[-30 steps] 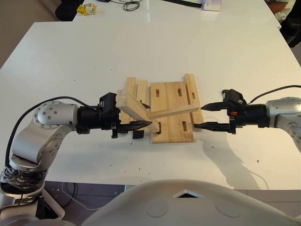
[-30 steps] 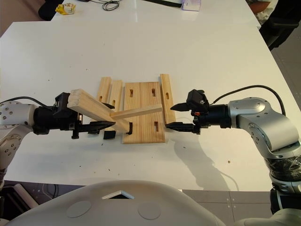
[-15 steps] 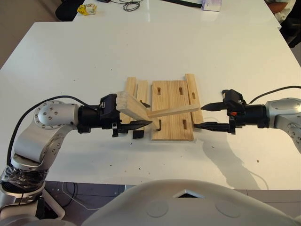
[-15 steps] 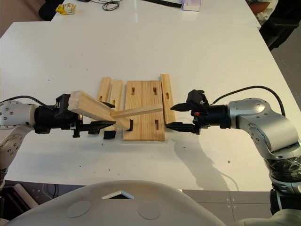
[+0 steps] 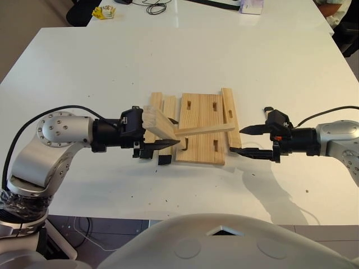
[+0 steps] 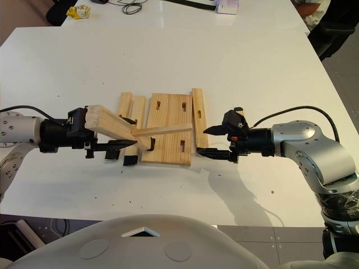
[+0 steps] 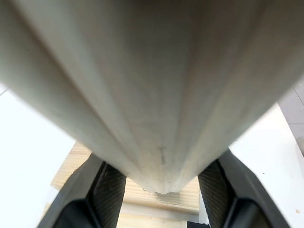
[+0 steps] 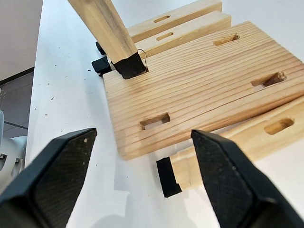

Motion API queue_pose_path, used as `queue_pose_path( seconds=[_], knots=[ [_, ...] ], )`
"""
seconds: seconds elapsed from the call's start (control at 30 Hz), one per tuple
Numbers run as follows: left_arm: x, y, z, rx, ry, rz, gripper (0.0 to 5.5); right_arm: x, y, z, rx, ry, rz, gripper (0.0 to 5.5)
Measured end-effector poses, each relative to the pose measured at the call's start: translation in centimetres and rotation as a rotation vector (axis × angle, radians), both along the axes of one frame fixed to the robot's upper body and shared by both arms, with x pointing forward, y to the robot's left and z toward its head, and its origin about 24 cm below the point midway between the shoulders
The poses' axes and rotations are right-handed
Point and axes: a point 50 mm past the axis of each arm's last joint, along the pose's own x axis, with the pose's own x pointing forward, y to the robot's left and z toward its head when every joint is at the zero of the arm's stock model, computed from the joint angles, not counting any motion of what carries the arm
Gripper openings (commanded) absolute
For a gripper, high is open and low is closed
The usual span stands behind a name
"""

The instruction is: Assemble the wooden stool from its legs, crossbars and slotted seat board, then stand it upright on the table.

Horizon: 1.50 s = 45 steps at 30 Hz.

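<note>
My left gripper [image 5: 161,138] is shut on a thick wooden leg [image 5: 159,123], which tilts down to the right; its black-capped end [image 8: 129,65] rests on the near left corner of the slotted seat board [image 5: 203,116]. A thin crossbar [image 5: 208,129] runs from that leg to the right, above the board. The leg [image 7: 152,95] sits between the dark fingers [image 7: 110,194]. My right gripper [image 5: 237,140] stands open just right of the board, level with its near edge. Another leg [image 5: 227,107] lies along the board's right side, and two slotted legs [image 5: 162,105] lie on its left.
The black-capped end of a slotted leg lies on the white table [image 5: 84,73] in front of the left gripper. Far back are a yellow object [image 5: 104,10], cables [image 5: 154,5] and a small box [image 5: 251,5]. The table's front edge runs close below both arms.
The seat board has slid left and a little away from me. My left gripper with the leg and crossbar has moved slightly farther away. The right gripper has barely moved.
</note>
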Motion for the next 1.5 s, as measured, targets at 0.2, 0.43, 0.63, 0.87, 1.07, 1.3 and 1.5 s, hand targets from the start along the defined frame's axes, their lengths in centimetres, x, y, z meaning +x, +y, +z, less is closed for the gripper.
queue_pose_path(
  seconds=[0.2, 0.43, 0.63, 0.87, 1.07, 1.3, 1.5],
  knots=[
    [0.2, 0.2, 0.3, 0.001, 0.07, 0.037, 2.06, -0.1, 0.1, 0.0, 0.001, 0.0, 0.006, 3.67],
    [0.2, 0.2, 0.5, 0.012, 0.068, 0.035, 2.06, -0.1, 0.1, 0.1, 0.001, -0.001, 0.01, 3.67],
    [-0.4, 0.3, 0.6, 0.025, 0.098, 0.016, 2.06, -0.2, 0.1, 0.1, 0.0, -0.002, 0.012, 3.67],
    [-0.8, 0.3, 1.0, 0.018, 0.14, -0.002, 2.06, -0.3, 0.0, 0.1, -0.003, -0.001, 0.011, 3.67],
    [-0.3, 0.2, 1.1, 0.01, 0.139, -0.003, 2.06, -0.3, 0.0, 0.1, -0.003, -0.002, 0.01, 3.67],
    [-0.3, 0.0, 1.0, -0.003, 0.124, -0.022, 2.06, -0.3, 0.0, 0.2, 0.0, -0.004, 0.012, 3.67],
    [-0.8, 0.3, 0.6, 0.026, 0.011, -0.115, 2.06, -0.2, 0.0, 0.2, 0.0, -0.005, 0.012, 3.67]
  ],
)
